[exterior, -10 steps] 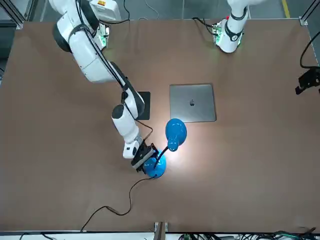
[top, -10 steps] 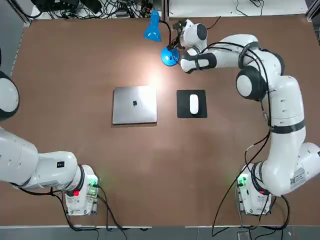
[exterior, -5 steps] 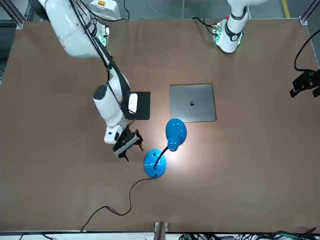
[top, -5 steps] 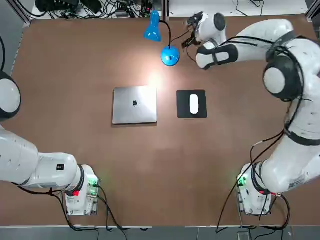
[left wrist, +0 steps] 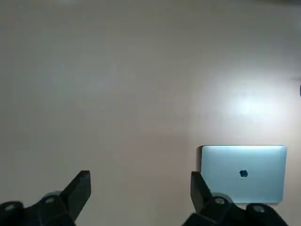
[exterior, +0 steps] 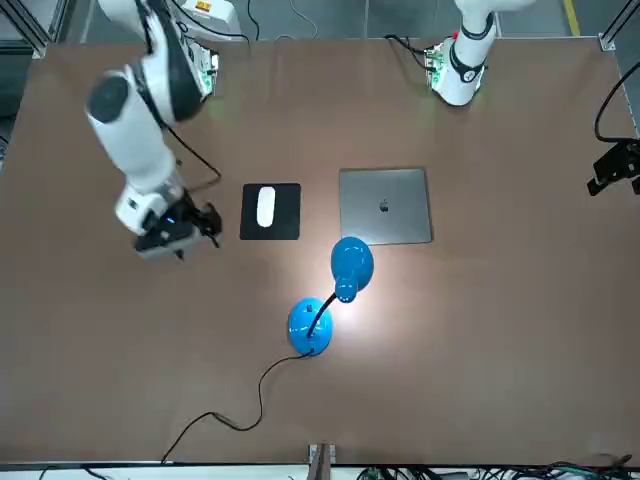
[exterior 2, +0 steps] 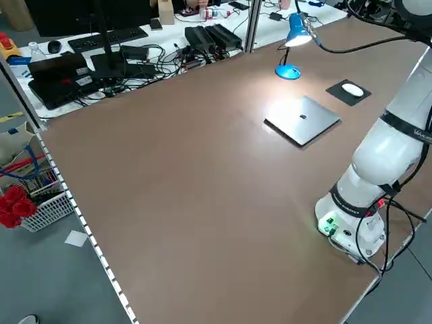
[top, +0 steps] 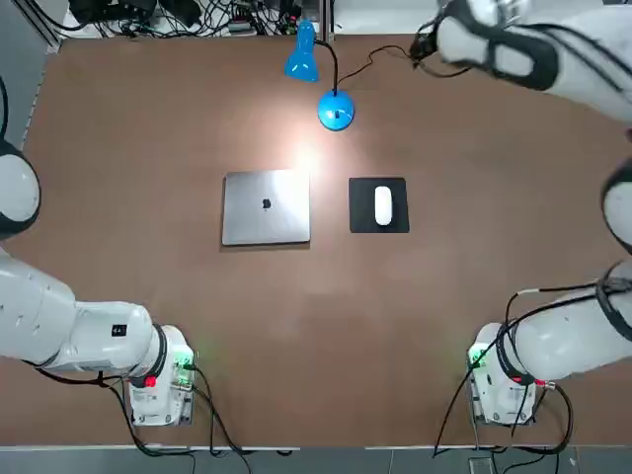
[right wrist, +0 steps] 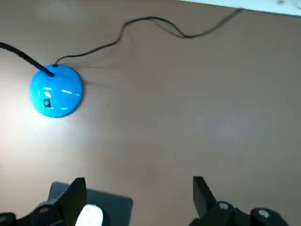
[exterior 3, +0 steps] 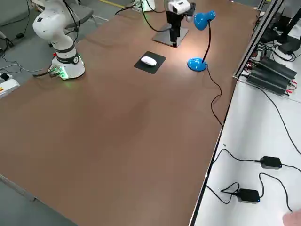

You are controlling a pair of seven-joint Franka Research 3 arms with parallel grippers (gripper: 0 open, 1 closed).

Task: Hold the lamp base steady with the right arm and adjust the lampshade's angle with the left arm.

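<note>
Right gripper [exterior: 190, 228] hangs wide open, apart from the lamp base [exterior: 308, 325]; left gripper [left wrist: 138, 197] open too

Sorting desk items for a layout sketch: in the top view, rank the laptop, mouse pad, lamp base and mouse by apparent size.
1. laptop
2. mouse pad
3. lamp base
4. mouse

The lamp base and the mouse differ clearly in size, so that order is sure.

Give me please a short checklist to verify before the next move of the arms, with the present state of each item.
1. Lamp base flat on the table: ok.
2. Right gripper on the base: not ok, it hangs open, well apart from it.
3. Left gripper at the lampshade: not ok, open above bare table beside the laptop.
4. Lamp lit: ok, bright patch by the laptop.
5. Cord clear of the grippers: ok.
</note>
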